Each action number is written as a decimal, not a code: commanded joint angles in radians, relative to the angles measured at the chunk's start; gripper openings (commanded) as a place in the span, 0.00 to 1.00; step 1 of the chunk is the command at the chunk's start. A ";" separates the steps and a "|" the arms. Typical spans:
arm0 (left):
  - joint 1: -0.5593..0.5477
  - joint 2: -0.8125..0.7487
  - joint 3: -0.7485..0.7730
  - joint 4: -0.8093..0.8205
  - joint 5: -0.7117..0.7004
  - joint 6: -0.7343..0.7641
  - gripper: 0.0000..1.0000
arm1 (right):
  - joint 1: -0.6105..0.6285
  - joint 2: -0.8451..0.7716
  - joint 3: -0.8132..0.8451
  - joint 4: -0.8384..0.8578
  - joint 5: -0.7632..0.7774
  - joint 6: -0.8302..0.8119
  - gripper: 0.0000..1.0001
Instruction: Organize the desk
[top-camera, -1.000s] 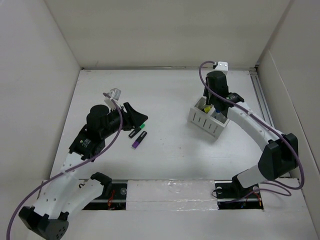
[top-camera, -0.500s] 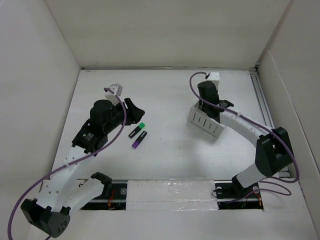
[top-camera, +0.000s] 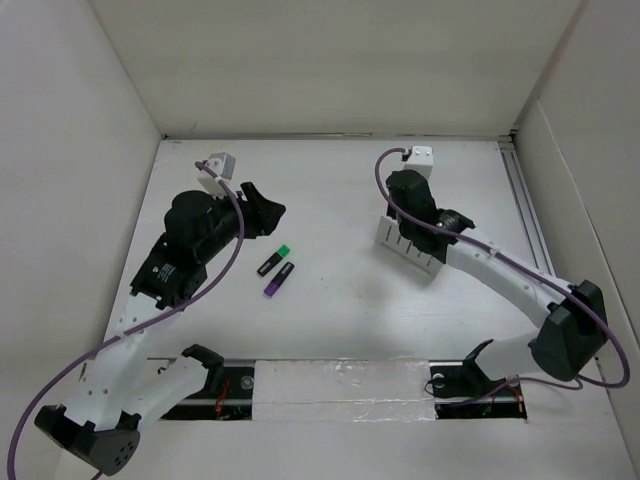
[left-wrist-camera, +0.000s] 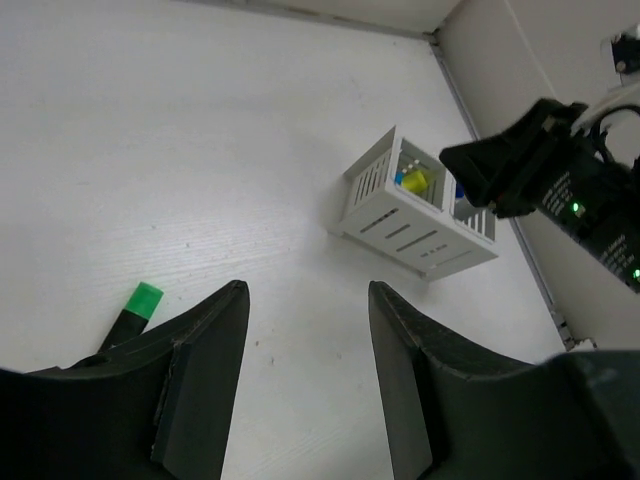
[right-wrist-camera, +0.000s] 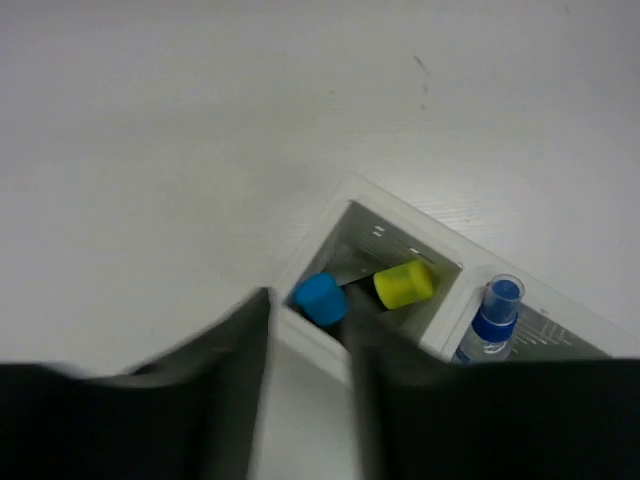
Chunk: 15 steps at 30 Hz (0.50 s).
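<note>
The white desk (top-camera: 340, 190) carries a green-capped highlighter (top-camera: 274, 259) and a purple one (top-camera: 279, 280) lying side by side left of centre. My left gripper (top-camera: 266, 209) hovers just behind them, open, with only bare desk between its fingers (left-wrist-camera: 205, 370); the green cap (left-wrist-camera: 145, 298) shows beside the left one. A white slotted holder box (top-camera: 407, 245) stands right of centre. My right gripper (right-wrist-camera: 308, 350) is open above the box's near wall, blurred, holding nothing. Inside the box sit a blue-capped marker (right-wrist-camera: 320, 297), a yellow-capped marker (right-wrist-camera: 404, 283) and a blue-topped spray bottle (right-wrist-camera: 490, 320).
White panel walls (top-camera: 90, 200) enclose the desk on three sides. A metal rail (top-camera: 522, 195) runs along the right edge. The right arm (left-wrist-camera: 560, 180) reaches over the holder box (left-wrist-camera: 415, 215) from the right.
My right gripper has closed slightly and its wrist has shifted left over the box. The left gripper has swung up and back, away from the highlighters.
</note>
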<state>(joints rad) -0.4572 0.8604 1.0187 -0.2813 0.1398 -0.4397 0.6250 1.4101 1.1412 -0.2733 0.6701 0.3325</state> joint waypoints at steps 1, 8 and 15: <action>-0.003 -0.038 0.096 0.014 -0.037 0.029 0.47 | 0.089 -0.062 0.036 -0.033 -0.098 0.061 0.22; -0.003 -0.080 0.172 -0.029 -0.065 0.004 0.48 | 0.390 0.157 0.092 -0.061 -0.245 0.254 0.00; -0.003 -0.110 0.123 0.025 0.009 -0.042 0.49 | 0.481 0.481 0.343 -0.113 -0.305 0.304 0.61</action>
<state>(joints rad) -0.4572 0.7544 1.1564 -0.3012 0.1081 -0.4541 1.1107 1.8690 1.3762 -0.3557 0.3939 0.5869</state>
